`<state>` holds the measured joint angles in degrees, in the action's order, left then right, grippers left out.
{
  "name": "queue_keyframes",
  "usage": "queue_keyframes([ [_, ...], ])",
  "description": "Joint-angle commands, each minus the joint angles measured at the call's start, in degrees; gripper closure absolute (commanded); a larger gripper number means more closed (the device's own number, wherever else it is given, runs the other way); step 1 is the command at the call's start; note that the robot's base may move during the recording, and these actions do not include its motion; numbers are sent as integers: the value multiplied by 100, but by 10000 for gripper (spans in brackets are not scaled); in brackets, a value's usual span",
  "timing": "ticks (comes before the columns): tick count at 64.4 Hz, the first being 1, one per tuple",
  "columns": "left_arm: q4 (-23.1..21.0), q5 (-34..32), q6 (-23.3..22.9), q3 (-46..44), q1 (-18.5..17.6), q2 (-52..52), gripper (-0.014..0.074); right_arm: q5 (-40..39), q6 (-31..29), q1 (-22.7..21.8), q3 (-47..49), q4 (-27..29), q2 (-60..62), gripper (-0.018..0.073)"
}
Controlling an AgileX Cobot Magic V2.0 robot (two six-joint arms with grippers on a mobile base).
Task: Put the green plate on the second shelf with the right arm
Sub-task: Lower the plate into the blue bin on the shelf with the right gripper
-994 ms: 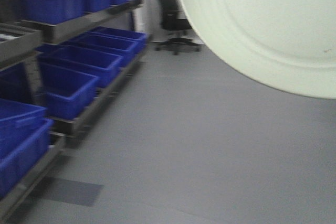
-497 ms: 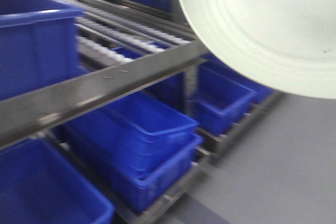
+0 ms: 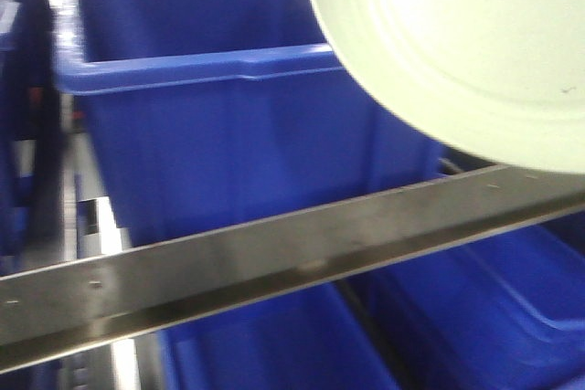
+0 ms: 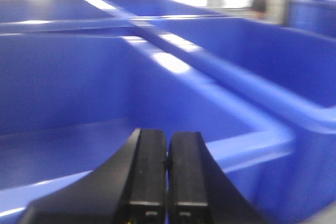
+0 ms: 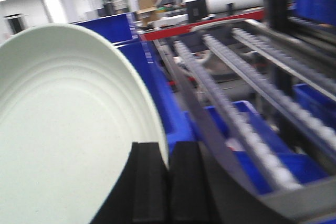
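The green plate (image 3: 466, 43) fills the upper right of the front view, its pale ringed underside toward the camera and tilted on edge. In the right wrist view the same green plate (image 5: 63, 129) spreads over the left half, and my right gripper (image 5: 168, 153) is shut on its rim, one finger on each face. A grey shelf rail (image 3: 274, 258) crosses the front view below the plate. My left gripper (image 4: 167, 142) is shut with nothing between its fingers, pointing level at a blue bin (image 4: 105, 87).
A large blue bin (image 3: 219, 125) sits behind the rail, with more blue bins (image 3: 475, 317) on the level below. In the right wrist view, roller tracks (image 5: 236, 114) and a grey shelf frame (image 5: 210, 129) run to the right of the plate.
The view has swung from open grey floor onto the rack, which now stands close in front. The plate keeps the same place in the front view.
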<state>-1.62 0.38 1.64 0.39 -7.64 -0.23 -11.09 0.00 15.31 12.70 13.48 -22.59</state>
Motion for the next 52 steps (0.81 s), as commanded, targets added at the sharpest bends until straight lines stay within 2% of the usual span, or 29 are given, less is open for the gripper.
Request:
queue_keyframes([
  [1, -32, -478, -14, 227, -12, -90, 466, -647, 75, -46, 193, 23, -15, 533],
  [52, -32, -478, -14, 227, -12, -90, 466, -647, 75, -46, 193, 23, -15, 533],
])
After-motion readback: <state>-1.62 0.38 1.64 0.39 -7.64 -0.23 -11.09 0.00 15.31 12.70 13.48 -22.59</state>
